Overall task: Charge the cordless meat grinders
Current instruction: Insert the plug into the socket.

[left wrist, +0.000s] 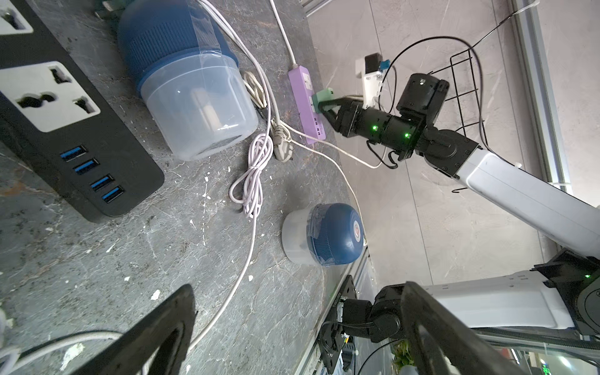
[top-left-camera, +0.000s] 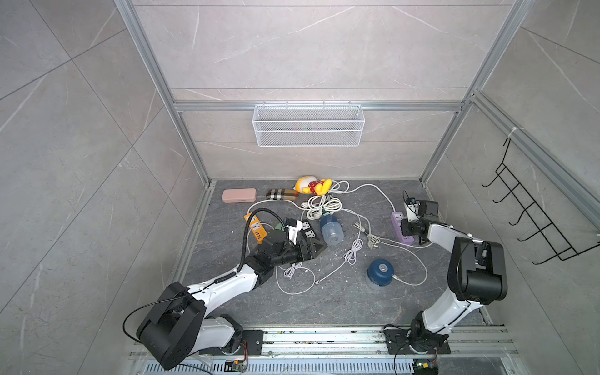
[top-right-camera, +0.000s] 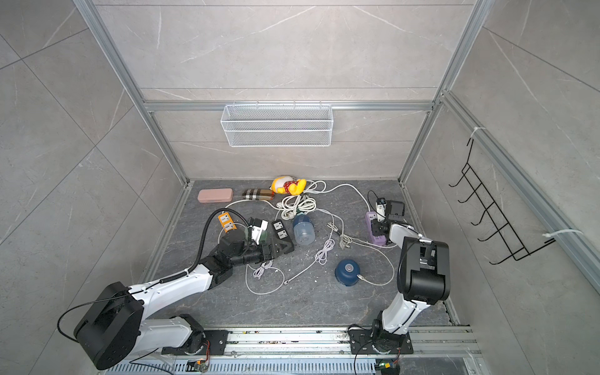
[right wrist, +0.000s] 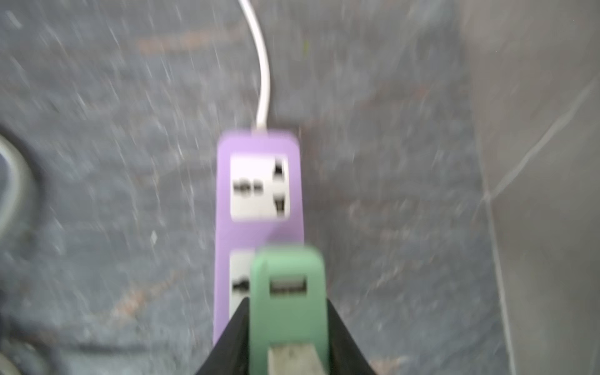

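Note:
Two dark blue cordless meat grinders show in both top views. One [top-left-camera: 331, 231] [top-right-camera: 303, 232] [left wrist: 181, 65] lies on its side beside the black power strip [top-left-camera: 308, 229]. The other [top-left-camera: 380, 272] [top-right-camera: 347, 269] [left wrist: 331, 233] stands upright with a white cable [top-left-camera: 418, 279] at its side. My left gripper [top-left-camera: 316, 249] [left wrist: 298, 289] hangs open over the floor by the black strip, holding nothing. My right gripper [top-left-camera: 406, 227] [right wrist: 287, 302] is shut on a green plug adapter [right wrist: 287, 292] [left wrist: 323, 95] over a socket of the purple power strip [right wrist: 259, 188] [top-left-camera: 397, 217].
An orange power strip [top-left-camera: 256, 227] lies behind my left wrist. White cables [top-left-camera: 321, 204] tangle across the middle. A pink case [top-left-camera: 239, 195], plaid case [top-left-camera: 281, 194] and yellow toy [top-left-camera: 311, 185] line the back wall. A wire basket [top-left-camera: 308, 125] hangs above; a black hook rack [top-left-camera: 532, 211] hangs right.

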Robot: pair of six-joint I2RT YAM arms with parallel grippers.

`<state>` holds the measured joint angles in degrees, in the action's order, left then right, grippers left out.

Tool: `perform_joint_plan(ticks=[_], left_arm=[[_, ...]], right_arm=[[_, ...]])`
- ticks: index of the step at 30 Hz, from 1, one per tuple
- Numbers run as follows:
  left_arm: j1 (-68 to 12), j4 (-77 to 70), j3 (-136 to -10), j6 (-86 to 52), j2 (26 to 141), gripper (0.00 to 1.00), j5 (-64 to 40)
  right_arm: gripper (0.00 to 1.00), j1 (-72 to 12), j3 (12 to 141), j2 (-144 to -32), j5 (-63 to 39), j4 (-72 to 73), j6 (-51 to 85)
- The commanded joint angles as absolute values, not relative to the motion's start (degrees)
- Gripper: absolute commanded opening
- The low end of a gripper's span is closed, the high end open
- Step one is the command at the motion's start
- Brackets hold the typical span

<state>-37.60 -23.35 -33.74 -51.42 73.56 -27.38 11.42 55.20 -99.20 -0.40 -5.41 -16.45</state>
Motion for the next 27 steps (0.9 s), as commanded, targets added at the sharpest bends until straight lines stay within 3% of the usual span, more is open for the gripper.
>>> perform_joint_plan(ticks=[1,6,7,20,27], left_arm=[[-37.45,-25.86,-35.6,-50.45,72.94,0.99,-28.32],[-37.49,-25.99,-35.16,-50.63,72.46,0.99,-28.3],[-37.44,-26.19,-35.03,-50.8,72.44,0.99,-28.31],[-37.44,-25.71,-34.16,-51.11,69.49,0.99,-28.21],[-37.44,-25.43,-32.44,-51.42,66.83,0.99,-27.52]], right_arm=[[0.44,11.86,54.14,-100.72,2.19,-15.69,-16.5],[0.63,11.83,57.72,-100.25,1.25,-18.8,-15.27],[0.97,11.86,58.48,-100.24,0.34,-19.68,-14.97],[0.99,11.86,63.02,-96.14,-7.1,-27.45,-13.33],[0.93,11.86,63.15,-92.45,-13.67,-29.52,-12.83]])
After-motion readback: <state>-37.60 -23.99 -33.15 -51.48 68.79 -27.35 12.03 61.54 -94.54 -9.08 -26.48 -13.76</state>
